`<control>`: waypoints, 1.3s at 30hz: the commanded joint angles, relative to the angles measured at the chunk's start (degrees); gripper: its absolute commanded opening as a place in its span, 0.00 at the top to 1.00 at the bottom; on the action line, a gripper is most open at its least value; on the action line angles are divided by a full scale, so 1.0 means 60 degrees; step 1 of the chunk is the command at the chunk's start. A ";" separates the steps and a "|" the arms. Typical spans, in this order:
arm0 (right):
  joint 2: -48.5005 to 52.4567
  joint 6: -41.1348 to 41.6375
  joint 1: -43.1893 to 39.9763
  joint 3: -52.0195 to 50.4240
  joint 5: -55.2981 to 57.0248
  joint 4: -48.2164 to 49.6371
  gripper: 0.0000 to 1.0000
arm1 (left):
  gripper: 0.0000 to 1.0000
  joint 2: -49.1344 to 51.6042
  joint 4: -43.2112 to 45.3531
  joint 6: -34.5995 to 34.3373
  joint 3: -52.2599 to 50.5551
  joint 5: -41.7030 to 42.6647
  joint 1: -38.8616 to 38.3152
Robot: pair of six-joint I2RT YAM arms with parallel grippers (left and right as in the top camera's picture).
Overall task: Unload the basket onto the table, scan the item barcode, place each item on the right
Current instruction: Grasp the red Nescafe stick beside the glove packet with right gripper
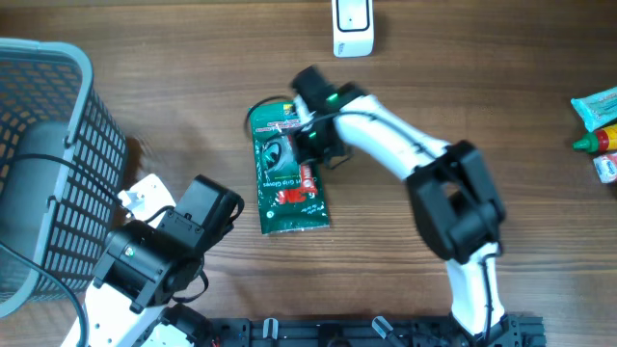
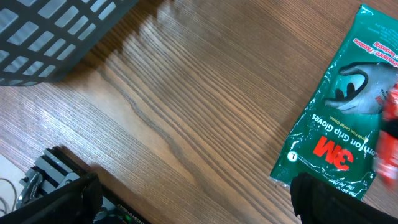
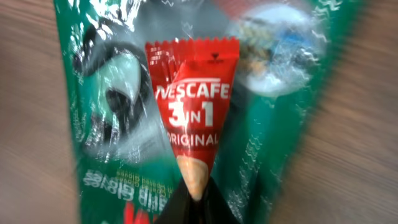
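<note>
**Desk:** Where was the item when you looked?

**Me:** The red coffee sachet point(image 3: 193, 106) was in the right gripper point(image 3: 191, 204). From my right wrist view the jaws were closed on its narrow lower tip, and the printed face was turned to the camera. Behind it lay the green glove pack point(image 1: 287, 173), flat on the table point(image 1: 463, 77). I couldn't tell whether the sachet touched the pack or sat just above it.

**Desk:** And the scanner?

**Me:** The white scanner point(image 1: 352, 27) stood at the far edge of the table, well apart from the sachet. The right arm reached in over the top half of the pack.

**Desk:** What about the other side?

**Me:** The left gripper point(image 2: 196, 190) was spread wide with nothing between its fingers point(image 2: 68, 199). It was over bare wood near my edge of the table. In that wrist view I saw the glove pack off to the right and a corner of the grey basket point(image 2: 56, 37) at the upper left. A red blur showed at the pack's right edge, too smeared for me to name.

**Desk:** Anything else on the table?

**Me:** A few tubes point(image 1: 600, 120) at the right edge.
</note>
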 commanded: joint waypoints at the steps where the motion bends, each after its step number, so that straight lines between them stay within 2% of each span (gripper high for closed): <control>1: -0.0470 -0.0459 -0.1122 0.0095 -0.4284 -0.1104 0.96 | 0.00 -0.0040 -0.0007 0.0011 0.0033 -0.0098 0.0011; 5: -0.0470 -0.0408 -0.2076 0.0095 -0.6025 -0.2641 0.96 | 0.00 -0.0040 -0.0007 0.0011 0.0033 -0.0098 0.0011; 8: -0.0470 0.0849 -0.2670 0.0095 -0.6094 -0.3719 0.96 | 0.00 -0.0040 -0.0007 0.0011 0.0033 -0.0098 0.0011; 10: -0.0470 0.1060 -0.2841 0.0095 -0.6084 -0.3858 0.95 | 0.00 -0.0040 -0.0007 0.0011 0.0033 -0.0098 0.0011; 13: -0.0470 0.1027 -0.3013 0.0091 -0.5898 -0.3847 0.91 | 0.00 -0.0040 -0.0007 0.0011 0.0033 -0.0098 0.0011; 16: -0.0470 0.1005 -0.3009 0.0087 -0.4113 -0.3257 0.92 | 0.00 -0.0040 -0.0007 0.0011 0.0033 -0.0098 0.0011; 18: -0.0470 0.0255 -0.2965 0.0084 -0.2874 -0.2794 0.95 | 0.00 -0.0040 -0.0007 0.0011 0.0033 -0.0098 0.0011; 21: -0.0459 -0.2178 -0.2769 0.0040 -0.2215 -0.2200 0.93 | 0.00 -0.0040 -0.0007 0.0011 0.0033 -0.0098 0.0011; 22: -0.0459 -0.2765 -0.2623 0.0040 -0.1902 -0.1920 0.87 | 0.00 -0.0040 -0.0007 0.0011 0.0033 -0.0098 0.0011; 25: -0.0459 -0.3253 -0.2208 0.0040 -0.1351 -0.1253 0.75 | 0.00 -0.0040 -0.0007 0.0011 0.0033 -0.0098 0.0011; 26: -0.0459 -0.3191 -0.2076 0.0040 -0.0943 -0.1064 0.60 | 0.00 -0.0040 -0.0007 0.0011 0.0033 -0.0098 0.0011; 28: -0.0459 -0.2557 -0.1803 0.0040 0.0335 -0.0849 0.14 | 0.00 -0.0040 -0.0007 0.0011 0.0033 -0.0098 0.0011; 29: -0.0459 -0.2120 -0.1730 0.0040 0.0772 -0.0838 0.05 | 0.00 -0.0040 -0.0007 0.0011 0.0033 -0.0098 0.0011; 30: -0.0459 -0.1679 -0.1643 0.0040 0.1089 -0.0809 0.00 | 0.00 -0.0040 -0.0007 0.0011 0.0033 -0.0098 0.0011; 31: -0.0459 -0.1676 -0.1614 0.0040 0.1089 -0.0790 0.01 | 0.00 -0.0040 -0.0007 0.0011 0.0033 -0.0098 0.0011; 33: -0.0459 -0.1636 -0.1461 0.0040 0.1093 -0.0776 0.30 | 0.00 -0.0040 -0.0007 0.0011 0.0033 -0.0098 0.0011; 35: -0.0459 -0.1406 -0.1209 0.0040 0.1282 -0.0831 0.41 | 0.00 -0.0040 -0.0007 0.0011 0.0033 -0.0098 0.0011; 39: -0.0408 0.0412 -0.0433 -0.0313 0.3683 -0.0885 0.40 | 0.00 -0.0040 -0.0007 0.0011 0.0033 -0.0098 0.0011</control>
